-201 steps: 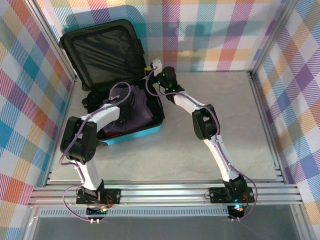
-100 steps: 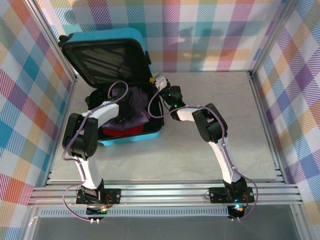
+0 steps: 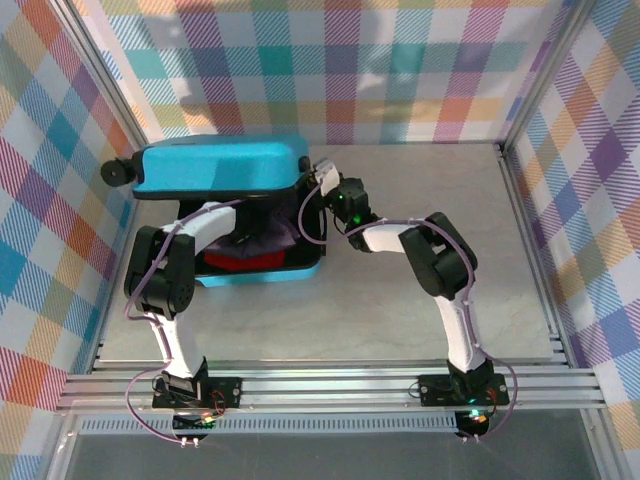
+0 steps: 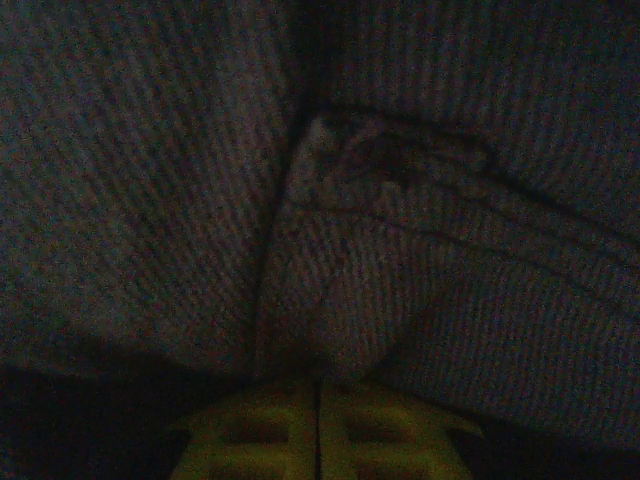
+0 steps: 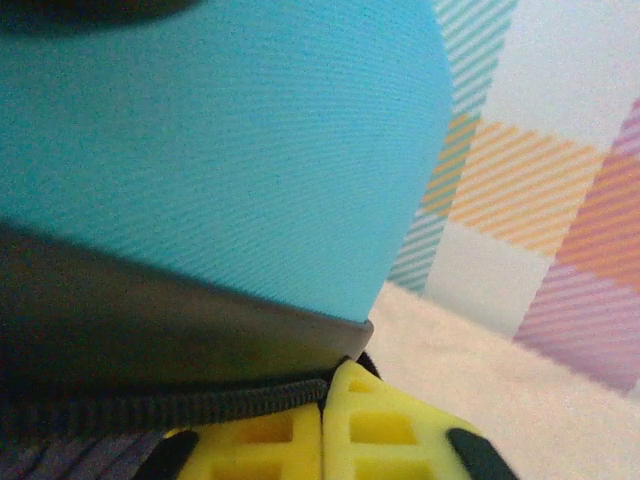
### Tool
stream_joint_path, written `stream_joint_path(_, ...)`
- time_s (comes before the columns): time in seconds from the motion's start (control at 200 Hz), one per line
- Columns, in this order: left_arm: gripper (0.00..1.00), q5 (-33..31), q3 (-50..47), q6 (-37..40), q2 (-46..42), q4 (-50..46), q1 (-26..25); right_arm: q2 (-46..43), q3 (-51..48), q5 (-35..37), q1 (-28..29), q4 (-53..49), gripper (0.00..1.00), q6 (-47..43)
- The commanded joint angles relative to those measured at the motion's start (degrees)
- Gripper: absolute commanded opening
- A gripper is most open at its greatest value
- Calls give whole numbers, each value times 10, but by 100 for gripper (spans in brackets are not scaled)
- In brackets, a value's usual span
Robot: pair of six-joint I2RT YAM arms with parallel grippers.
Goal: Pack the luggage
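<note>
Two claws and one luggage are in view. The left claw (image 4: pixel 318 428) sits at the bottom centre of its wrist view, clenched: its two yellow fingers (image 4: pixel 260 440) meet along a thin seam with nothing visible between them. Just beyond the tips lies dark ribbed cloth (image 4: pixel 420 260), folded into a crease; the view is too dim to tell its colour.

The right claw (image 5: pixel 322 425) also has its yellow fingers (image 5: pixel 385 430) pressed side by side. Their tips are at the black zipper edge (image 5: pixel 150 410) under the turquoise shell (image 5: pixel 220 130); it may be nipping that edge, but the picture does not settle it.

From above, the luggage (image 3: pixel 220 168) lies at the left centre of the frame on the table (image 3: pixel 420 250). Its lid is lowered over the base, with a gap at the front. Two cloths show in that gap, one purple (image 3: pixel 270 241) and one red (image 3: pixel 245 262). One black wheel (image 3: pixel 117 172) sticks out at the lid's left end.
</note>
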Motion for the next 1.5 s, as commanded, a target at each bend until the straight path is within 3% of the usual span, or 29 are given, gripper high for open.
stream_joint_path(0.0, 7, -2, -34, 3, 4, -8, -9, -107, -13, -30, 6, -75, 34, 90)
stream_joint_path(0.145, 7, -30, -37, 17, -33, -43, -29, -177, -10, -55, 4, -228, 51, 137)
stream_joint_path(0.32, 7, -86, -29, 45, -97, -101, -56, -218, 20, -76, 3, -396, 58, 191)
stream_joint_path(0.47, 8, -102, -34, 63, -148, -140, -69, -230, 24, -39, 3, -479, 64, 230)
stream_joint_path(0.725, 9, -68, -44, 100, -217, -190, -85, -156, 111, -52, 2, -611, 63, 248)
stream_joint_path(1.08, 10, -35, -86, 103, -284, -218, -109, -48, 171, -66, 2, -658, 59, 278)
stream_joint_path(1.2, 11, -35, -99, 90, -325, -249, -151, -20, 189, -84, 2, -664, 54, 283)
stream_joint_path(1.315, 12, -31, -114, 70, -369, -276, -186, -1, 210, -103, 0, -668, 43, 288)
stream_joint_path(1.495, 13, -16, -137, 60, -442, -306, -210, 20, 233, -141, -24, -653, 6, 315)
